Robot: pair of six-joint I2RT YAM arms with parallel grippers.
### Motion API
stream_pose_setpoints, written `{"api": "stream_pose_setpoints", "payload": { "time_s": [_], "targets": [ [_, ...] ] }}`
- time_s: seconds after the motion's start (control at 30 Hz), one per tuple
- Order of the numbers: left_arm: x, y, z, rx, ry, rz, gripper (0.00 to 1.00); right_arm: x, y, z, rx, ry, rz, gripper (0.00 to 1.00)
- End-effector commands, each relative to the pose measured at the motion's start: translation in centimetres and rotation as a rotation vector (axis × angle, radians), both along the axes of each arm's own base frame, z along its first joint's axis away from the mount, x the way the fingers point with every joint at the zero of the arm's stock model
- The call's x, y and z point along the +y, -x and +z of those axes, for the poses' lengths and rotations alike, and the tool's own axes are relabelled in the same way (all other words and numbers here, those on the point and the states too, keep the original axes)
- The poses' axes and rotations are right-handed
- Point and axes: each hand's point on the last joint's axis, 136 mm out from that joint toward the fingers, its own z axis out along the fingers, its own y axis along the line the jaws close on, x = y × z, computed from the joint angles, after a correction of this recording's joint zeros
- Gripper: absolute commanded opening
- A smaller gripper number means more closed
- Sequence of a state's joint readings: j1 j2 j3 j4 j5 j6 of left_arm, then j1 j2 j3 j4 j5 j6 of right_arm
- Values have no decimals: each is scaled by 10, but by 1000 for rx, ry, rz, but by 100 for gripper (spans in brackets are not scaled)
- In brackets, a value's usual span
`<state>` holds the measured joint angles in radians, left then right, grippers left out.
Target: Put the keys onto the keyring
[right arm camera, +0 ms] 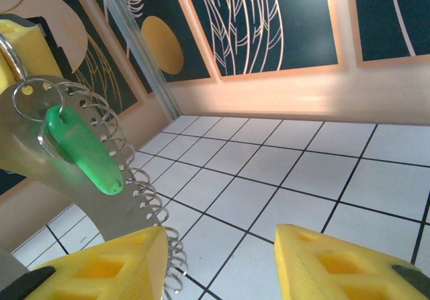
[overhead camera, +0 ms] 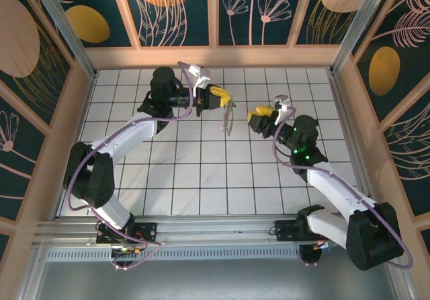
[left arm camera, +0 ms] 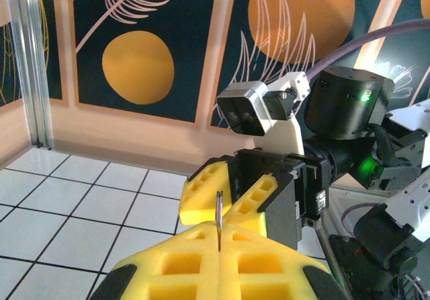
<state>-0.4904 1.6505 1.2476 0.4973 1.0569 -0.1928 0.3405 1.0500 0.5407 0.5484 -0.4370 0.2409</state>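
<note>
Here, over the far half of the table [overhead camera: 201, 172], we see the left gripper [overhead camera: 225, 101] with its yellow fingers [left arm camera: 175, 266] clenched on the thin metal edge of the keyring [overhead camera: 227, 120], which hangs below them about midway between the left and right edges. From the right wrist we make out its flat silver plate [right arm camera: 87, 199], a wire coil [right arm camera: 151, 206] along the rim, and the green key [right arm camera: 80, 148] dangling at a small ring [right arm camera: 27, 98]. Just to the right, the right gripper [overhead camera: 255, 118] faces it, fingers [right arm camera: 336, 259] spread and grasping nothing.
</note>
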Motion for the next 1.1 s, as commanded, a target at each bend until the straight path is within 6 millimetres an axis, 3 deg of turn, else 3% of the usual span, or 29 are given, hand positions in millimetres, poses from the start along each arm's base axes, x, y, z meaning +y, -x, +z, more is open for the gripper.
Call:
{"api": "stream_pose_setpoints", "payload": {
  "time_s": [0.0, 0.43, 0.73, 1.07],
  "targets": [
    [-1, -1, 18, -40, 38, 21, 0, -2, 6, 6, -29, 13, -7, 46],
    [4, -5, 23, -32, 93, 80, 0, -4, 8, 25, -68, -30, -21, 46],
    [6, -6, 22, -47, 94, 99, 0, 4, 6, 18, -35, -21, 1, 45],
    [6, -5, 19, -34, 81, 101, 0, 27, 15, 12, -57, 34, 10, 45]
  ]
}}
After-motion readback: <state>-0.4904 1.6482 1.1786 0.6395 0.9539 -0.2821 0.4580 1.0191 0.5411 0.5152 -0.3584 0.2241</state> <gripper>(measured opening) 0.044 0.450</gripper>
